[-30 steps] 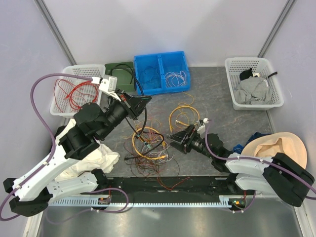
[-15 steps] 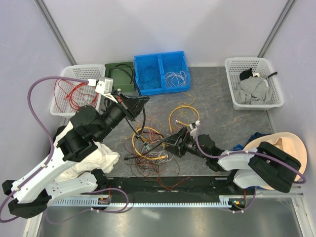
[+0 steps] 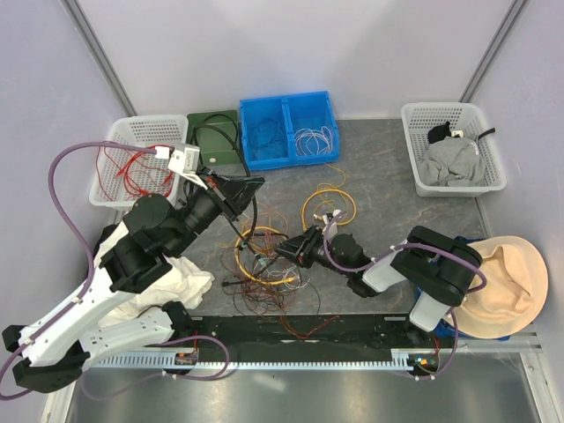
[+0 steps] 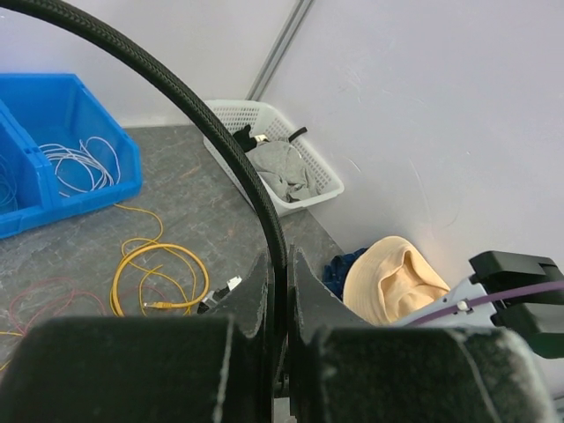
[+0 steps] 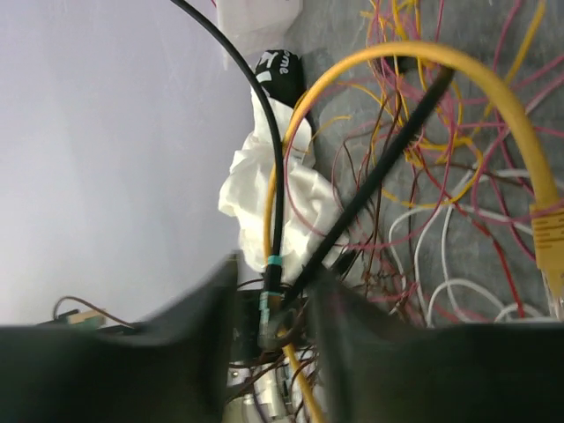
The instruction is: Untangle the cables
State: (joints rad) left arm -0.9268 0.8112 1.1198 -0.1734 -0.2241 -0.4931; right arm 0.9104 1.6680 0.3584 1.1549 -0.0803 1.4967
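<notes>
The cables lie in a knotted heap mid-table: yellow-orange loops, fine red and brown strands, white wires. A separate yellow loop lies just behind it. My left gripper hangs above the heap's left side, shut on the thick black cable. In the left wrist view that black cable arcs up from between the shut left gripper. My right gripper is pushed into the heap from the right. Its jaws stand apart and blurred around a black teal-banded cable end and a yellow cable.
At the back stand a blue bin of wires and a green tray. A white basket of red wires is back left, another basket with grey cloth back right. White cloth lies left, a beige hat right.
The right arm has stretched leftward into the heap and its jaws have narrowed. The left gripper, still holding the black cable, has drifted slightly down and left.
</notes>
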